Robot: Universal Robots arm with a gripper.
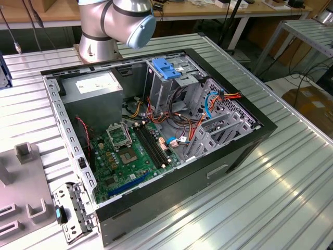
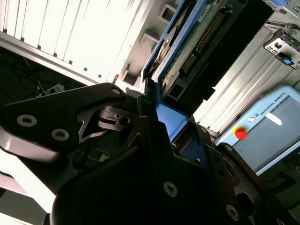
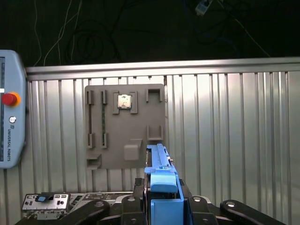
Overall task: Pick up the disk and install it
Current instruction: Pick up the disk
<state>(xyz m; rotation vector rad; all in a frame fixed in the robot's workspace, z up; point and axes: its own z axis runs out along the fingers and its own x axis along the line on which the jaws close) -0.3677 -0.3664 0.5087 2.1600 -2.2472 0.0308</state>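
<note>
The gripper (image 3: 161,187) is pinching the disk (image 3: 159,161) by its near end. In the first wrist view its black fingers (image 3: 138,186) are pressing against both sides of the blue rail. The drive is standing on edge and sticking straight out past the fingertips.

In the second wrist view the gripper (image 2: 161,105) is showing the same grasp from the side. The disk (image 2: 206,42) is reaching away from the jaws with its green circuit board and connector row facing the camera. Blue plastic is running along its edges down to where the fingers are closing on it.

Beyond the free end of the held drive, a grey fixture plate (image 3: 124,126) is lying flat on the ribbed metal table (image 3: 225,131). A small square chip (image 3: 124,101) is sitting in one of its recesses. A teach pendant (image 3: 9,122) with a red stop button (image 3: 9,99) is resting off to one side of the gripper, well apart from it. A slotted metal bracket (image 3: 47,201) is lying close beside the gripper's body.

In the exterior view the robot arm (image 1: 117,23) is rising behind an open computer case (image 1: 250,140) that is lying on its side on the table. Inside the case, the motherboard (image 1: 130,156) is facing up and a grey power supply (image 1: 96,88) is sitting in the far corner. A metal drive cage (image 1: 208,104), with a blue bracket (image 1: 165,67) on its frame, is standing toward the exterior view's right.
</note>
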